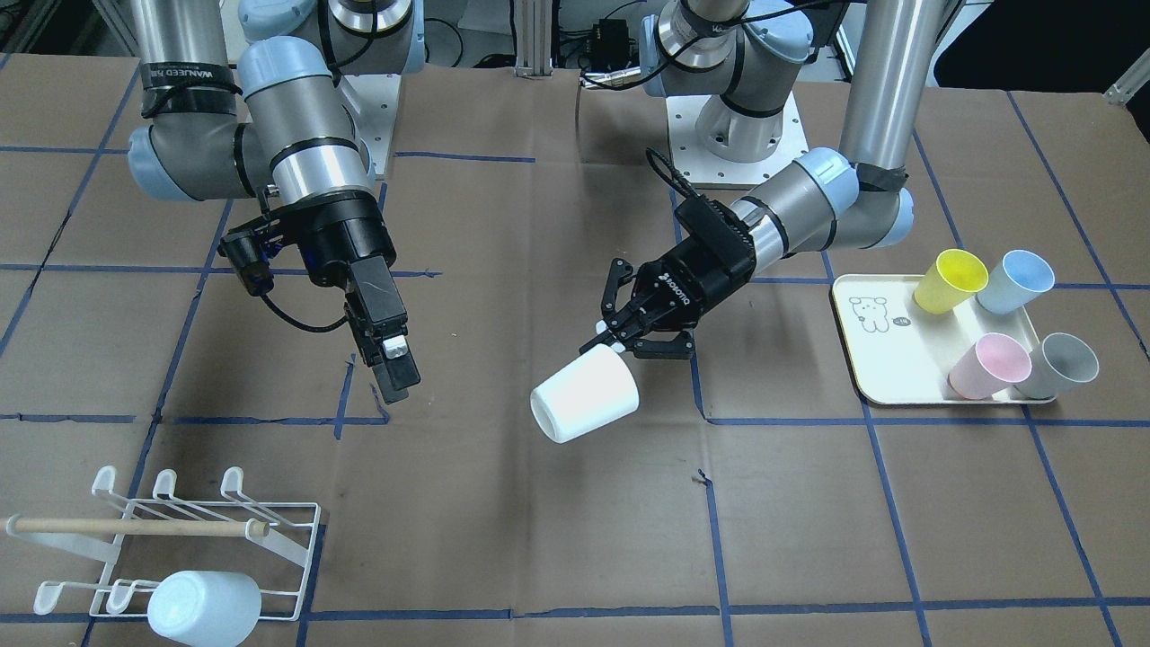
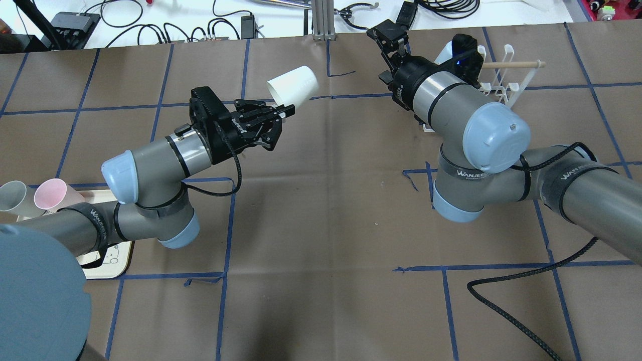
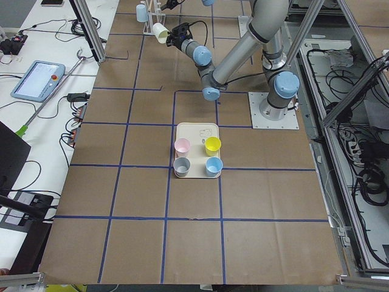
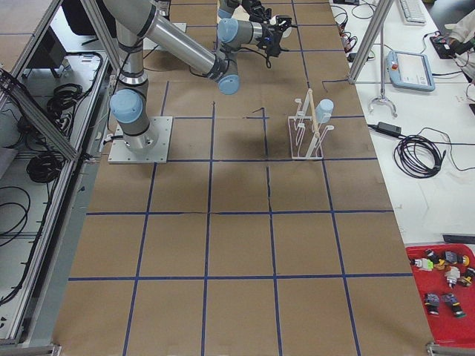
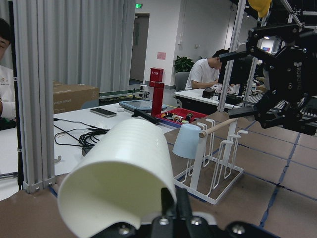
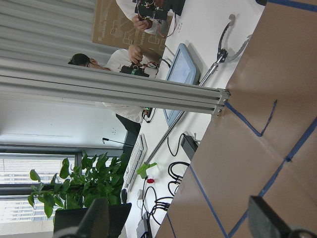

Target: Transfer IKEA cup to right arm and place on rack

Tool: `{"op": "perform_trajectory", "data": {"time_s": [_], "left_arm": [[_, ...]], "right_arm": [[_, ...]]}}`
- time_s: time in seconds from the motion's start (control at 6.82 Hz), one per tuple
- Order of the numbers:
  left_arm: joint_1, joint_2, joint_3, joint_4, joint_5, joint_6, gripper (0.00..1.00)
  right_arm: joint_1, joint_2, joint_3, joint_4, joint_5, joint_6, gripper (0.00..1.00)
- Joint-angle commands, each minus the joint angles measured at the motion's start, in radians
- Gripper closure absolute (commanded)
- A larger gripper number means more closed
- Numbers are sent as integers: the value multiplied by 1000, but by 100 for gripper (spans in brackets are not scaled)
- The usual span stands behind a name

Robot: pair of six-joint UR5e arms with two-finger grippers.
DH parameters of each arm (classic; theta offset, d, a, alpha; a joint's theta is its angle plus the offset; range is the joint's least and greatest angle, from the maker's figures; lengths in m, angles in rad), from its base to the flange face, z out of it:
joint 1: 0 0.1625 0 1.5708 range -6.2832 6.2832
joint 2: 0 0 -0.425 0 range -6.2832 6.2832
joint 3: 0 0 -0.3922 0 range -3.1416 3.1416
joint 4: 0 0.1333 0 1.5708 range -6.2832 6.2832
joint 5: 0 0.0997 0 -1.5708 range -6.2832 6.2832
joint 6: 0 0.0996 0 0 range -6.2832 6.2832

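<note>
My left gripper (image 1: 613, 341) is shut on the wall of a white cup (image 1: 584, 395) and holds it tilted on its side above the middle of the table. The cup also shows in the overhead view (image 2: 293, 85) and large in the left wrist view (image 5: 119, 183). My right gripper (image 1: 395, 367) hangs open and empty to the cup's left in the front view, well apart from it. Its fingers (image 6: 94, 220) stand wide apart in the right wrist view. The white wire rack (image 1: 269, 539) with a wooden dowel stands at the front-left corner and holds one pale cup (image 1: 205, 607).
A cream tray (image 1: 885, 364) with a bear drawing sits on the robot's left side. It holds yellow (image 1: 950, 280), blue (image 1: 1015, 280), pink (image 1: 990, 366) and grey (image 1: 1063, 366) cups. A black cable (image 2: 506, 306) hangs over the table from the right arm.
</note>
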Motion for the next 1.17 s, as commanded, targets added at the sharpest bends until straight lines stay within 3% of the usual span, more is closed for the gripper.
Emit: {"op": "perform_trajectory", "data": {"time_s": [0.0,0.29,1.03], "left_arm": [[-45,-6,3,4,29,-6,100],[-51,6,5,4,30,-40,100],[-54,20,5,1,39,-71,100]], "right_arm": [[16,5,2,1,12,5,0],[22,28,9,4,4,144,1],[83,51,6,110,-1,152,1]]}}
